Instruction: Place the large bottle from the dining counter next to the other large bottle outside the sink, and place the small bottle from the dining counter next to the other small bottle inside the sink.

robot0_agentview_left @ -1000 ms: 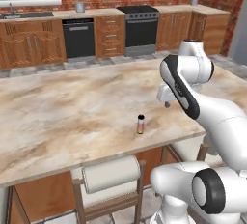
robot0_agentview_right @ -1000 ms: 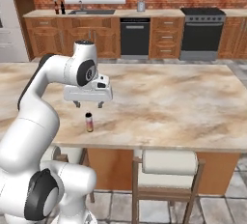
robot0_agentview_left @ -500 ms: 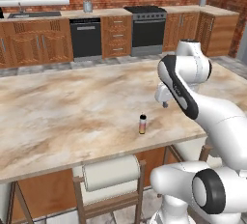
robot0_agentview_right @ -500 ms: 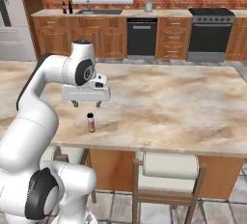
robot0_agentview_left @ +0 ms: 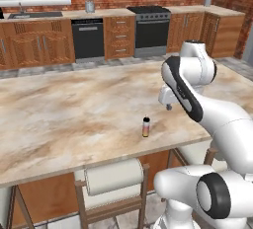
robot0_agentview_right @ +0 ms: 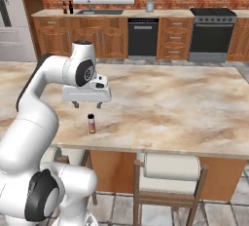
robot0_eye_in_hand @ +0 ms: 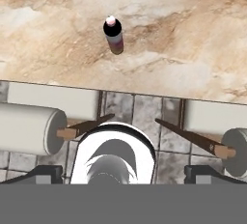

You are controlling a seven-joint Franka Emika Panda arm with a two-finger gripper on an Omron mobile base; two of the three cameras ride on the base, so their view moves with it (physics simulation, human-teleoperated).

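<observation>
On the far counter's left, seen from the right base camera, two dark bottles (robot0_agentview_right: 67,9) stand beside the sink (robot0_agentview_right: 99,11), while the small bottle (robot0_agentview_right: 91,123) stands upright near the dining counter's (robot0_agentview_right: 170,108) front edge, below the gripper (robot0_agentview_right: 86,105), whose jaws are spread wide and empty.

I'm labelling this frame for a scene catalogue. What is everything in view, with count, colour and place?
Small bottle: one, dark with pale cap, upright near the dining counter's front edge.
Dining counter: one, beige marble, centre.
Stools: two, white-cushioned, wooden frames, tucked under the counter's front.
Dishwasher: one, black, back wall.
Stove: one, dark, back wall.
Cabinets: brown wood, back wall.
Bottles: two, dark, beside the sink at the back.
Gripper: one, open, empty, above the small bottle.
</observation>
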